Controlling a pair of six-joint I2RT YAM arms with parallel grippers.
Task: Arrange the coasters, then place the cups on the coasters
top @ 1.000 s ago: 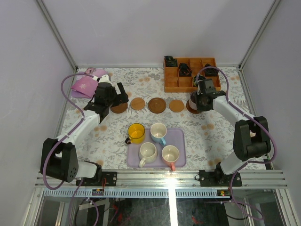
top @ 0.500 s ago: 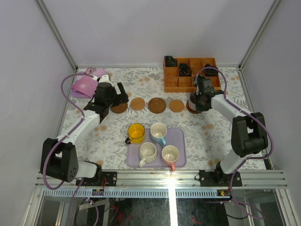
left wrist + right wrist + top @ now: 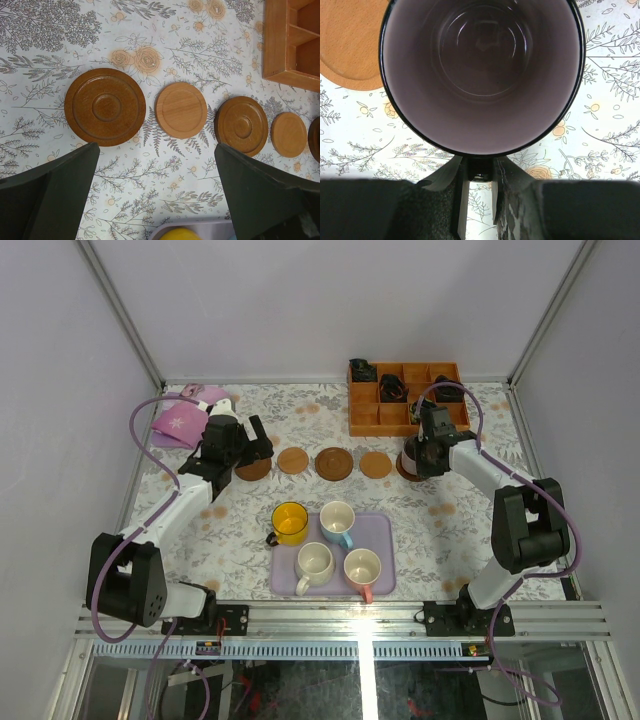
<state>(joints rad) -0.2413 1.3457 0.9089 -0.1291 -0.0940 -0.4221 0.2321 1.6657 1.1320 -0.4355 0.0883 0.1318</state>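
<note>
The greyish-purple cup (image 3: 480,65) is held by the right tool (image 3: 479,180). The jaws are closed to a narrow gap on the dark handle at the lower edge of the rim. Gripped there, the cup is kept upright with its mouth open to the camera.

It is placed at the right end of the row of coasters, over the dark end coaster (image 3: 403,473), presumably so it can be released there. Whether it already rests on that disc cannot be told.

The left tool (image 3: 156,149) is spread fully wide and nothing is held in it. It is poised above the table (image 3: 30,45) by the grooved coaster (image 3: 105,106) at the left end of the row, and is judged to be parked out of the way.

The other four cups (image 3: 315,565) stand on the lavender tray (image 3: 385,540) in the lower middle of the top view.

The top view shows the dark end coaster and the waiting cups. In the right wrist view that disc is hidden by the cup, and only a light coaster (image 3: 347,45) appears at the upper left. The grip on the handle is shown only by the right wrist view. The even row of discs is seen most clearly in the left wrist view.
</note>
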